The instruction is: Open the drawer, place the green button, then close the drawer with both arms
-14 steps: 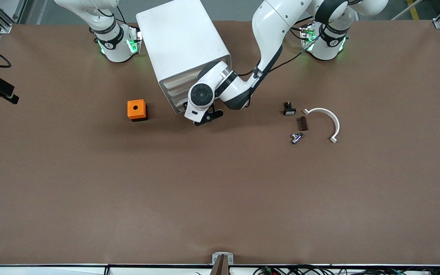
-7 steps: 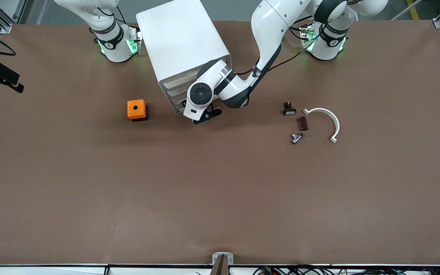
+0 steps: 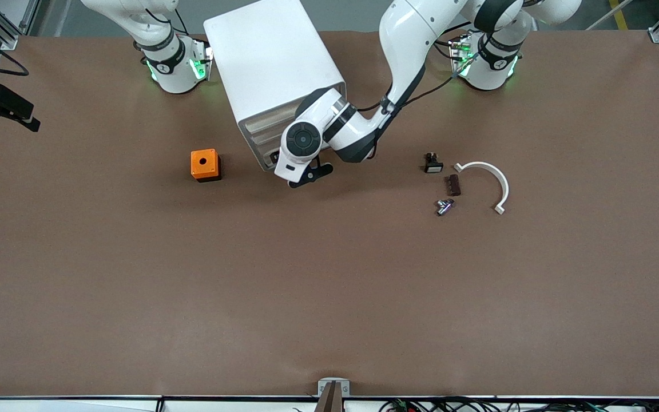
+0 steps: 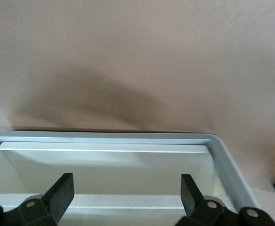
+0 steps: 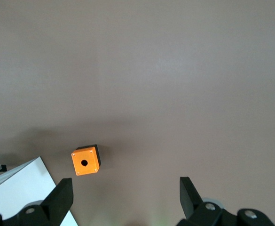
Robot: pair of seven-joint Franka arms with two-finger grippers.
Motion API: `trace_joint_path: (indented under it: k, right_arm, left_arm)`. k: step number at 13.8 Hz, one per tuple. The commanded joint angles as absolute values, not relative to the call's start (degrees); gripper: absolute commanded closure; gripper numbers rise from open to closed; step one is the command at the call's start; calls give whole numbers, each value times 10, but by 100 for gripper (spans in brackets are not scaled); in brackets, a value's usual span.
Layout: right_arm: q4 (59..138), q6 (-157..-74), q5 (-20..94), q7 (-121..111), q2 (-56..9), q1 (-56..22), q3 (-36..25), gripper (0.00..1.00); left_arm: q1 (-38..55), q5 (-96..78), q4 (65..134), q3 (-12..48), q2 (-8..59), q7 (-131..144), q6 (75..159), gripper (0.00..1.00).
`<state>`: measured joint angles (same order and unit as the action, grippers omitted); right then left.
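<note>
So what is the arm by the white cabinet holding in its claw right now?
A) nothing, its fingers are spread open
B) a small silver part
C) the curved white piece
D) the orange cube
A: the left gripper shows its fingers spread apart with nothing between them, at the front of the cabinet; the orange cube sits alone on the table.

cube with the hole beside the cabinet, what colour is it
Orange cube on a black base, clearest in the front view.
</note>
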<state>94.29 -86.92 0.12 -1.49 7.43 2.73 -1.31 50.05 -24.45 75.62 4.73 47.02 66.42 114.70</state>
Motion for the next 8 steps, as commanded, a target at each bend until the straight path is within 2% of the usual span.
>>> trace_joint_path:
  k: [1, 8]
  right_arm:
    - [959, -886, 5, -11, 89, 35, -13, 0]
    - [959, -886, 4, -11, 90, 34, -13, 0]
  left_arm:
    - [482, -250, 764, 45, 438, 664, 1147, 0]
    - [391, -249, 766, 45, 353, 669, 1141, 0]
